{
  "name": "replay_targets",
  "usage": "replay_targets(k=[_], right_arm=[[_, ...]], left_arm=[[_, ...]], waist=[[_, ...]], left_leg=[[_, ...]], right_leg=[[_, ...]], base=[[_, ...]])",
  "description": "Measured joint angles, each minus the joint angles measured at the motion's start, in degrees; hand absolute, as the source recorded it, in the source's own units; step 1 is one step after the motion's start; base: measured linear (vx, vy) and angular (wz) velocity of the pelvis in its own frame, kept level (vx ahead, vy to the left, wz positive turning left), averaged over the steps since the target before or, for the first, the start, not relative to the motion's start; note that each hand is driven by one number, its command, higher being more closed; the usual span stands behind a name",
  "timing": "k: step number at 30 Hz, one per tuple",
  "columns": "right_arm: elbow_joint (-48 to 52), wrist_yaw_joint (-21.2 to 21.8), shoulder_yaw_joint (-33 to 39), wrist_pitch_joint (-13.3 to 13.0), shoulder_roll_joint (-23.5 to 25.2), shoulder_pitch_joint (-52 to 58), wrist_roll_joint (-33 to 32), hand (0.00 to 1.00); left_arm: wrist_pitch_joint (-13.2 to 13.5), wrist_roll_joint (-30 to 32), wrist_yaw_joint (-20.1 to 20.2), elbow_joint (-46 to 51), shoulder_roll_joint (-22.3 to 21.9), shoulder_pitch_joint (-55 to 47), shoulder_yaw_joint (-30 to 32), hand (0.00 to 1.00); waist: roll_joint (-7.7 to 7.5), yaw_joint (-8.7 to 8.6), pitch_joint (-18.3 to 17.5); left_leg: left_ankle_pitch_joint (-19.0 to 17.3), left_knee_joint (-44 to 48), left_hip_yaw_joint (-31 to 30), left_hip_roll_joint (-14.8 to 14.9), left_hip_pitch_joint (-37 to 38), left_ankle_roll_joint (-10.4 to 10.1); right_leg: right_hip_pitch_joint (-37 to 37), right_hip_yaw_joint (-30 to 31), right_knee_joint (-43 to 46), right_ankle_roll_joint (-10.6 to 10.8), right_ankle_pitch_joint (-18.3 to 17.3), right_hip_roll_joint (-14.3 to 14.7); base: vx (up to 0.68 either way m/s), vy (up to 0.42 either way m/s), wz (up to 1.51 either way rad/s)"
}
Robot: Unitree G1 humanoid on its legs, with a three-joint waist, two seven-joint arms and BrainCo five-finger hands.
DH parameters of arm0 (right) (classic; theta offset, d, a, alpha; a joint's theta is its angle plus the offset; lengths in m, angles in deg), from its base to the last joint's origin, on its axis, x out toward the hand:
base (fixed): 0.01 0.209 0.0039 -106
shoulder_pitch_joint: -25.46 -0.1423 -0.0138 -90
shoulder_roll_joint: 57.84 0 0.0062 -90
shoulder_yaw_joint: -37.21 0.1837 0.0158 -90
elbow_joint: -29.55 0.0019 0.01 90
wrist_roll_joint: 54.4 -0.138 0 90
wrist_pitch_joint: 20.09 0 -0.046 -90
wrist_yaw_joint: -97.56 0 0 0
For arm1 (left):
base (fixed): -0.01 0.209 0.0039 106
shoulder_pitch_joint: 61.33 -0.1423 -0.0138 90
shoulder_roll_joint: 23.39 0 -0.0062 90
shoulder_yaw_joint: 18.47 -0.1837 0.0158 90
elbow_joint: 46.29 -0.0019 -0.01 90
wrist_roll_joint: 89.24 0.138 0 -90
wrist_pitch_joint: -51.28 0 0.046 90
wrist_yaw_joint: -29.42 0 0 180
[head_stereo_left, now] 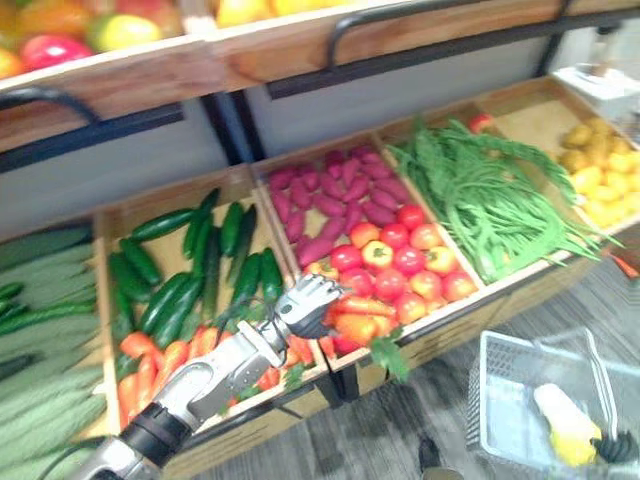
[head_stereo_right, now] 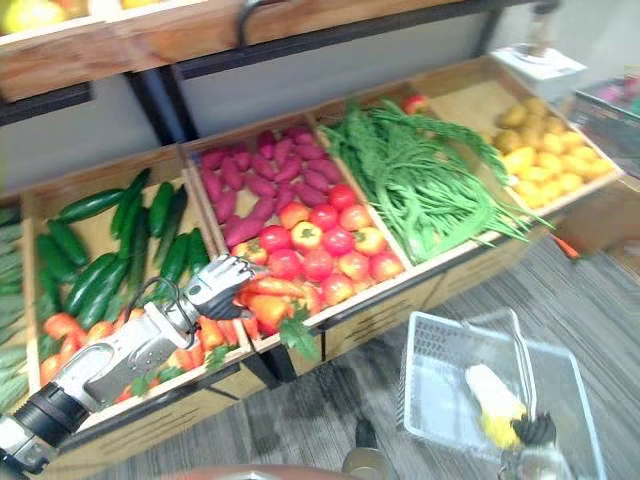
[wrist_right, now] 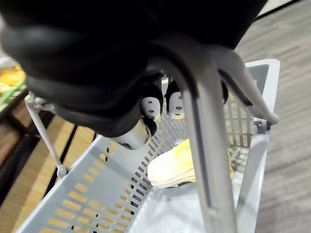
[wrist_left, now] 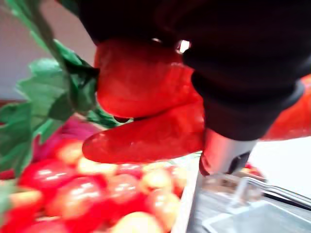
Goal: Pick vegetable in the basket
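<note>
My left hand reaches over the front of the vegetable crates, its fingers curled down onto an orange-red carrot with green leaves. More carrots lie in the crate below my forearm. Low on the right hangs a grey plastic basket, with my right hand shut round its handle. A white and yellow Chinese cabbage lies inside the basket.
Wooden crates hold cucumbers, purple sweet potatoes, tomatoes, long green beans and yellow potatoes. A shelf of fruit runs above. Grey plank floor lies in front of the crates.
</note>
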Motion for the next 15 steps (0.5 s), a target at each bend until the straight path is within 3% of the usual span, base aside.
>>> replay_targets(k=[6,15], right_arm=[[12.7,4.0,-12.1,-5.0,-10.9,0.0,3.1,1.0],[25.8,9.2,-22.2,-9.1,-20.0,-1.0,2.9,1.0]], left_arm=[[2.4,-4.6,3.2,3.1,1.8,1.5,-5.7,1.0],[4.1,-9.1,7.6,6.7,1.4,9.6,-18.5,1.0]], waist=[[-0.24,-2.69,-1.2],[-0.6,-3.96,-1.2]], left_leg=[[-2.5,1.7,11.2,1.4,5.6,-2.0],[-6.2,7.0,21.9,3.3,8.9,-4.1]], right_leg=[[-0.7,10.1,0.2,-0.1,1.1,4.2],[-2.1,19.1,1.8,0.3,1.7,8.3]], base=[[0.0,-0.024,-0.97],[-0.01,-0.028,-0.58]])
